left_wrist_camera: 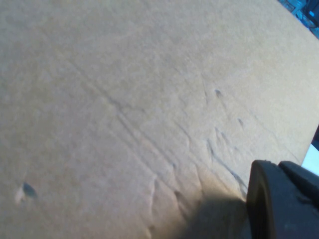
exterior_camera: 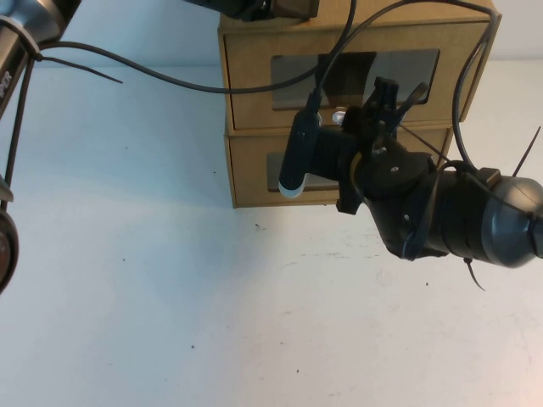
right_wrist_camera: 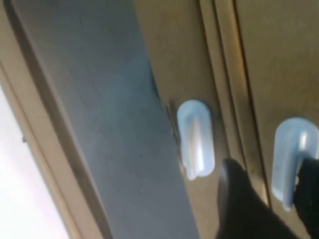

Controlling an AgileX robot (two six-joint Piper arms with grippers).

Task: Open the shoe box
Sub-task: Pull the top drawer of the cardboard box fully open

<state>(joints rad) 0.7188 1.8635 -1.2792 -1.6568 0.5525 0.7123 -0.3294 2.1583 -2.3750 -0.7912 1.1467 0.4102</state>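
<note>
Two stacked brown windowed shoe boxes (exterior_camera: pixel 339 110) are sitting at the table's (exterior_camera: pixel 170 297) far edge. Right gripper (right_wrist_camera: pixel 271 174) is hanging wide open astride a pale blue handle (right_wrist_camera: pixel 294 149). Left gripper (left_wrist_camera: pixel 284 199), mostly cut off, is hovering over cardboard (left_wrist_camera: pixel 124 99).

The right gripper (right_wrist_camera: pixel 273 174) sits close against two brown cardboard fronts, its dark fingers (right_wrist_camera: pixel 241 199) standing apart. A pale, glossy handle (right_wrist_camera: pixel 294 159) lies between them, on the shoe box front (right_wrist_camera: pixel 269 59). One finger overlaps the handle's edge; whether either finger presses on it cannot be told. A narrow seam (right_wrist_camera: pixel 222 84) divides this front from a second cardboard front (right_wrist_camera: pixel 179 55). Reckoned from the nearer fingertip, a second handle (right_wrist_camera: pixel 195 139) of the same pale kind lies at about ten o'clock, untouched. Just beside that one, at its nine o'clock, runs a long grey window (right_wrist_camera: pixel 99 109) – dull and smeared. Past the window's brown frame, at about eight o'clock, shows a strip of white table (right_wrist_camera: pixel 15 189).
</note>
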